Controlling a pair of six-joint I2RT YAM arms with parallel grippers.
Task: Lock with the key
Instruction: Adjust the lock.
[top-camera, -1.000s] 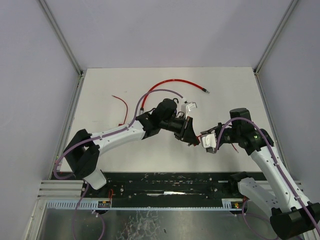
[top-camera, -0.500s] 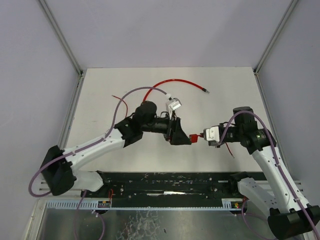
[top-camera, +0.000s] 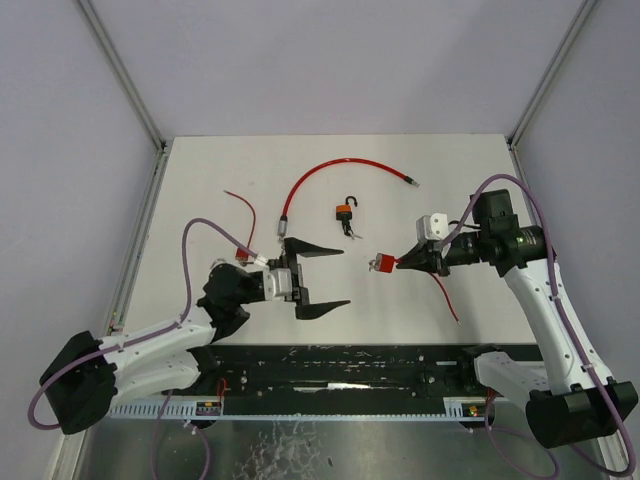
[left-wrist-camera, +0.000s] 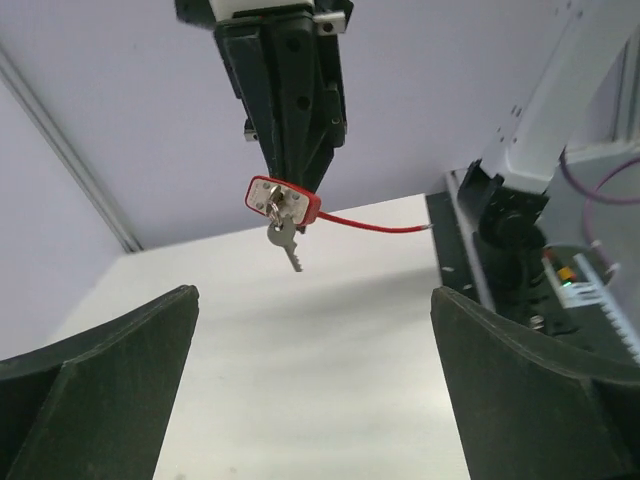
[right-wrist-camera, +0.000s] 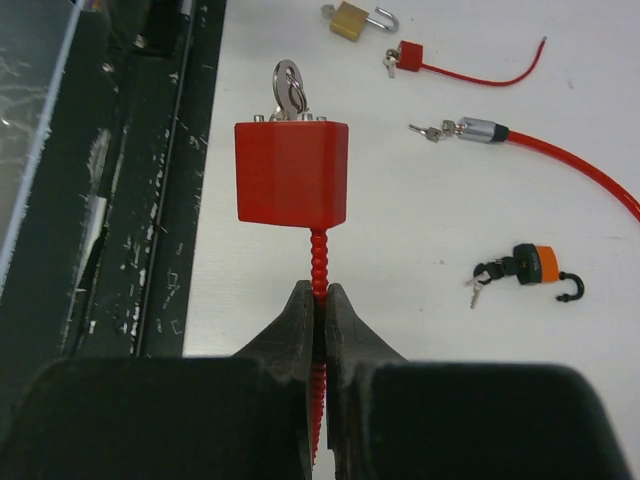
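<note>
A red block lock (right-wrist-camera: 292, 172) hangs in the air, with a silver key (right-wrist-camera: 290, 88) in its far face. My right gripper (right-wrist-camera: 320, 290) is shut on the lock's ribbed red cable (right-wrist-camera: 318, 258) just behind the body. From above, the lock (top-camera: 380, 263) sits at the right gripper (top-camera: 403, 261) tips over mid-table. My left gripper (top-camera: 344, 276) stands wide open a short way to the lock's left, empty. In the left wrist view the lock (left-wrist-camera: 285, 203) and dangling key (left-wrist-camera: 286, 243) hang ahead, beyond the left gripper (left-wrist-camera: 312, 292).
An orange-and-black padlock (top-camera: 345, 212) with keys lies behind the held lock. A long red cable lock (top-camera: 330, 170) curves across the far table. A brass padlock (right-wrist-camera: 350, 20) and a small red lock (right-wrist-camera: 410, 55) lie on the left side. The black rail (top-camera: 340, 365) runs along the near edge.
The left gripper opened, let go of the red lock and drew back to the near left. The right gripper stays shut on the cable and now carries the lock alone.
</note>
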